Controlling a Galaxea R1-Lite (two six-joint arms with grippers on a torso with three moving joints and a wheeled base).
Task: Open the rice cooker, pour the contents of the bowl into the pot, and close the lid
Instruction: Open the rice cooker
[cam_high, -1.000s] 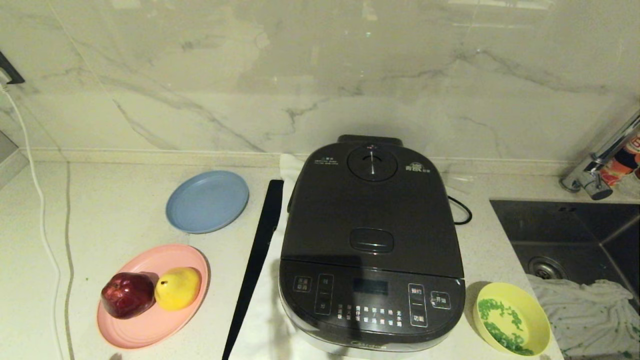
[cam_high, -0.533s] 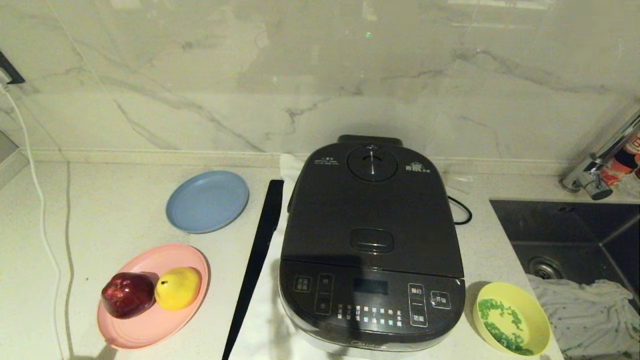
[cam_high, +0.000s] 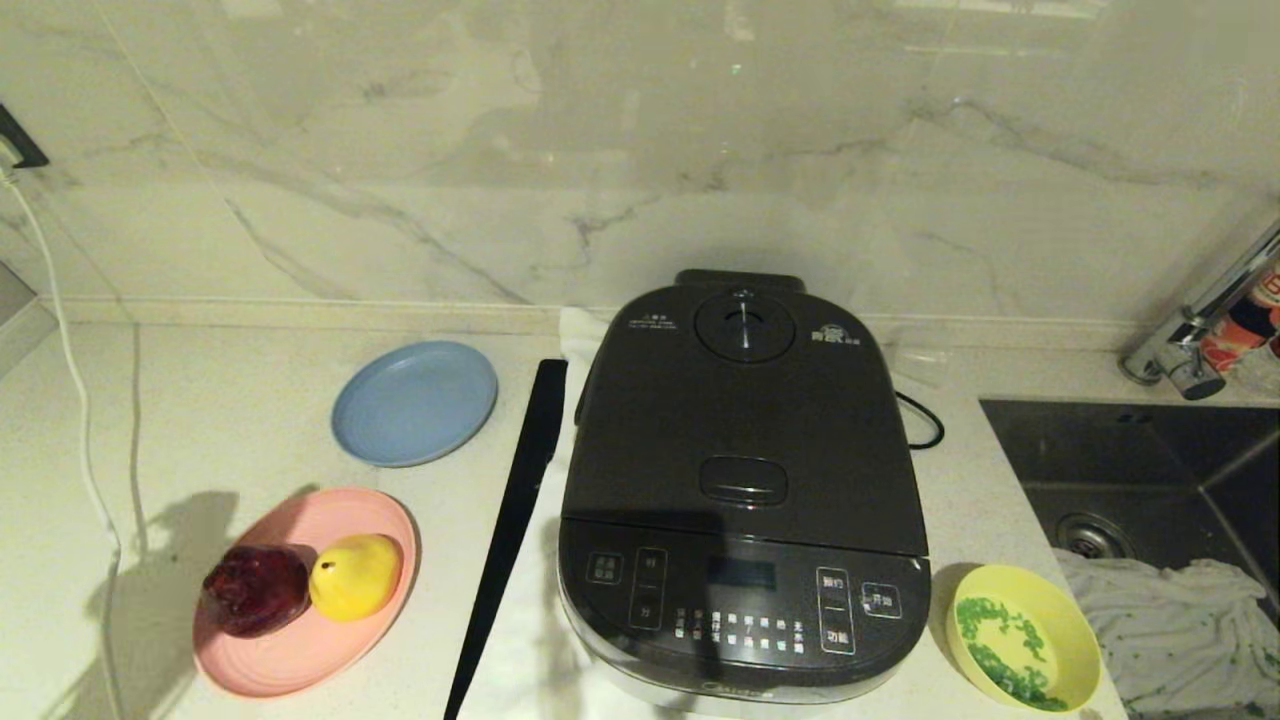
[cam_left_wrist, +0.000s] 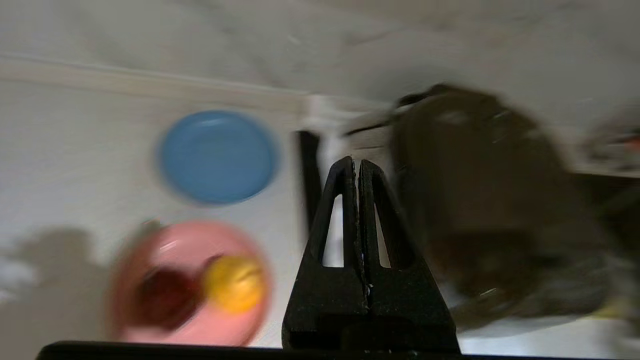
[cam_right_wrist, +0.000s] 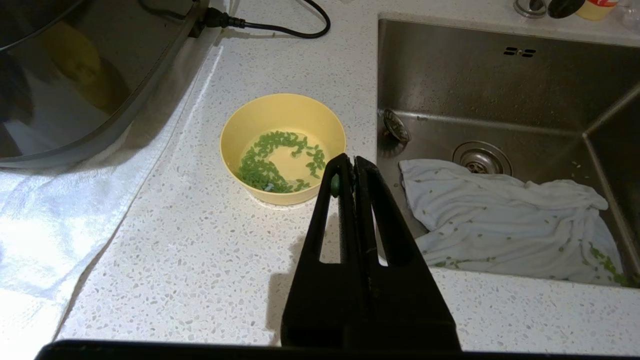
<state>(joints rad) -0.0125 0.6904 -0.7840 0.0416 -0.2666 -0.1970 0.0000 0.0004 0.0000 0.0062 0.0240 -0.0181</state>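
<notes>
Head view: lid (cam_high: 742, 420) down, bowl (cam_high: 1022, 637) full; nothing seemingly begun. Both end effectors (cam_left_wrist: 357, 167) (cam_right_wrist: 348, 165) pressed together.

The rice cooker (cam_high: 742, 480) had a smooth, faintly glossy dark plastic shell. The bowl (cam_right_wrist: 283, 148) looked like matt yellow plastic. The worktop (cam_right_wrist: 210, 260) was speckled polished stone, the sink (cam_right_wrist: 490, 100) brushed metal, holding a crumpled white cloth (cam_right_wrist: 505, 220).

White Chinese characters are seen on the buttons of the rice cooker (cam_high: 742, 500) front panel and beside the vent knob on the lid (cam_high: 745, 420), but none can be made out. Its display is blank.
</notes>
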